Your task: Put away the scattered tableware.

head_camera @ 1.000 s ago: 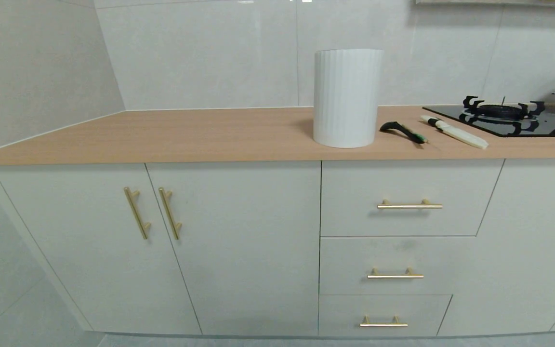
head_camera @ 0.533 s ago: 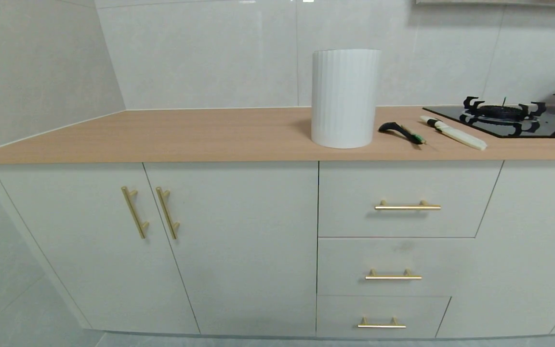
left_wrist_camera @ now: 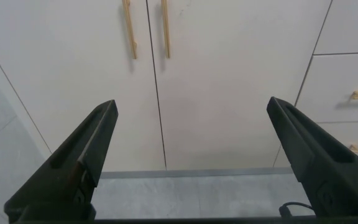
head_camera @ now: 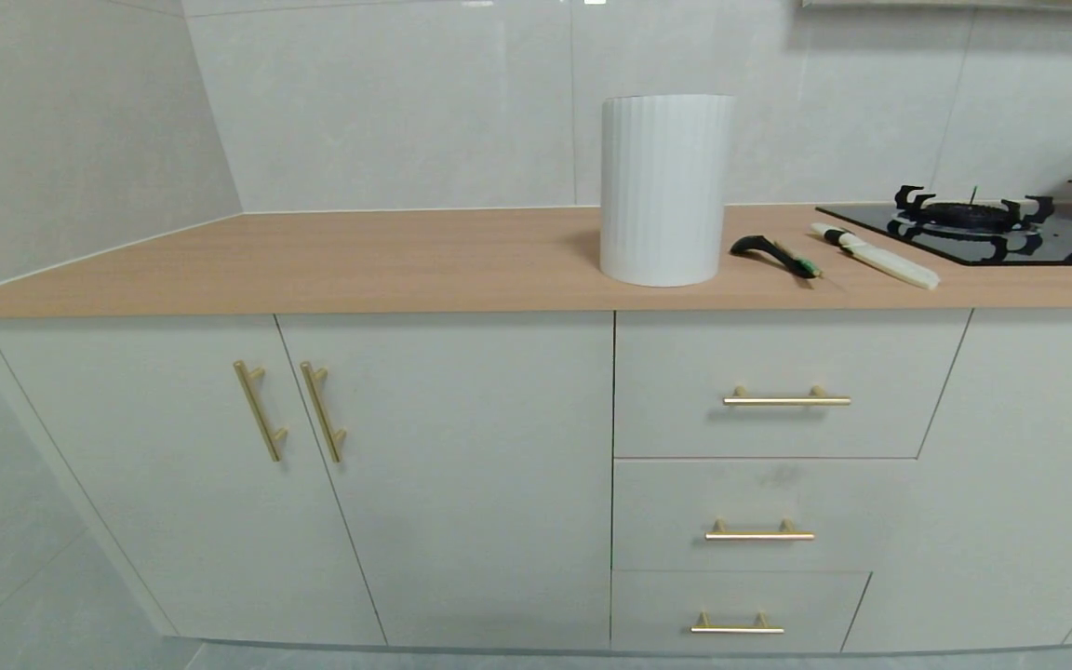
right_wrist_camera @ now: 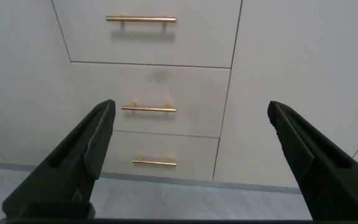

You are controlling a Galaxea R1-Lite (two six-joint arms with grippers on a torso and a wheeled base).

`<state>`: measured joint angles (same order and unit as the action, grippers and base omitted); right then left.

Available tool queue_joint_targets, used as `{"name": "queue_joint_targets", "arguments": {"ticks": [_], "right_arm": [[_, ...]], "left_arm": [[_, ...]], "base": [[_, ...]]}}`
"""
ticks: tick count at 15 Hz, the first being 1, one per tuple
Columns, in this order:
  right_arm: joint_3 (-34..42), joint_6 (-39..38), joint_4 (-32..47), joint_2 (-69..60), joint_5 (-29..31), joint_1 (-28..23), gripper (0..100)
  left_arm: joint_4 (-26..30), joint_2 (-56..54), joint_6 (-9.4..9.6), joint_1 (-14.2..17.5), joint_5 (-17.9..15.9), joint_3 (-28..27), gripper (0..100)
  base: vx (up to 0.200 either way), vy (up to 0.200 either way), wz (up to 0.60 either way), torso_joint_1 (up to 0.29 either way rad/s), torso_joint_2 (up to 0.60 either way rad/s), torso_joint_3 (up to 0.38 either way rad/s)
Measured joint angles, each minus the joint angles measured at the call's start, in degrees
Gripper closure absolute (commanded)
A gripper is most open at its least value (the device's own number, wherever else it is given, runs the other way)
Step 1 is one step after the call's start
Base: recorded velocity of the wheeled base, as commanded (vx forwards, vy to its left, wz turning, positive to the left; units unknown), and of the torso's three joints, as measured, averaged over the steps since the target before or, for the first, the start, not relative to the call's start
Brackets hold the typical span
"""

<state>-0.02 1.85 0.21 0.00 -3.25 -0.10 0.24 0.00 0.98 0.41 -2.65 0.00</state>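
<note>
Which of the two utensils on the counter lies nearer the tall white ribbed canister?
The black curved utensil with the green tip, beside the white ribbed canister; the cream-bladed knife lies farther right.

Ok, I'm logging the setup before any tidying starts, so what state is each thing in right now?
White ribbed container: upright on the countertop.
Black-and-green utensil: lying flat beside the container.
White knife: lying flat, not yet put away.
Cabinet doors: both shut.
Drawers: all three shut.
Gas burner: no flame visible.
Left gripper: open, empty.
Right gripper: open, empty.
</note>
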Motion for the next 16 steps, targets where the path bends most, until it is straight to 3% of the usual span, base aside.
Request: {"name": "queue_joint_targets", "arguments": {"ticks": [3, 8, 16], "right_arm": [[-0.5, 1.1, 0.1, 0.1, -0.7, 0.0, 0], [-9.6, -1.3, 1.5, 11.0, -7.4, 1.1, 0], [-25.1, -0.9, 0.2, 57.6, -10.8, 4.0, 0]], "left_arm": [[0.0, 0.0, 0.0, 0.0, 0.0, 0.0, 0], [0.0, 0.0, 0.0, 0.0, 0.0, 0.0, 0], [0.0, 0.0, 0.0, 0.0, 0.0, 0.0, 0]], "base": [[0.0, 0.0, 0.0, 0.0, 0.0, 0.0], [0.0, 0.0, 0.0, 0.0, 0.0, 0.0], [0.0, 0.0, 0.0, 0.0, 0.0, 0.0]]}}
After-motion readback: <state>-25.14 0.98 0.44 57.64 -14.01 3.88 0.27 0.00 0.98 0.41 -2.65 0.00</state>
